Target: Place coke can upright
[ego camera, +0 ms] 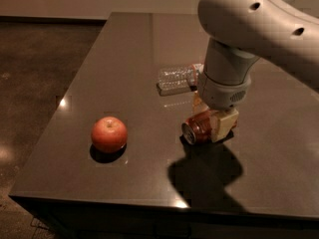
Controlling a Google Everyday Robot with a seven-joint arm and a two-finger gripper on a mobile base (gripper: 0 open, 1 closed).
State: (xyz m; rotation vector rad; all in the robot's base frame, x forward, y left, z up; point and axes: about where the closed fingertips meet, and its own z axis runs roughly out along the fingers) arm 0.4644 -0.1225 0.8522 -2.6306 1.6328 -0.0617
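The gripper [209, 121] is low over the dark table [124, 49], its two cream fingers [225, 125] on either side of the coke can [195, 130], closing on it. The coke can lies on its side, silver end toward 8 o'clock. A red apple [108, 134] sits well apart at its 9 o'clock. A clear plastic bottle [174, 78] lies near at its 11 o'clock.

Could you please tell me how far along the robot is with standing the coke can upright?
Done: the approach, since the gripper sits low at the coke can on the table, near the plastic bottle and away from the apple. In hand: taking hold of the can, though a firm grip cannot be confirmed. Left: the can lies on its side, so lifting, turning and setting it upright are not yet done.
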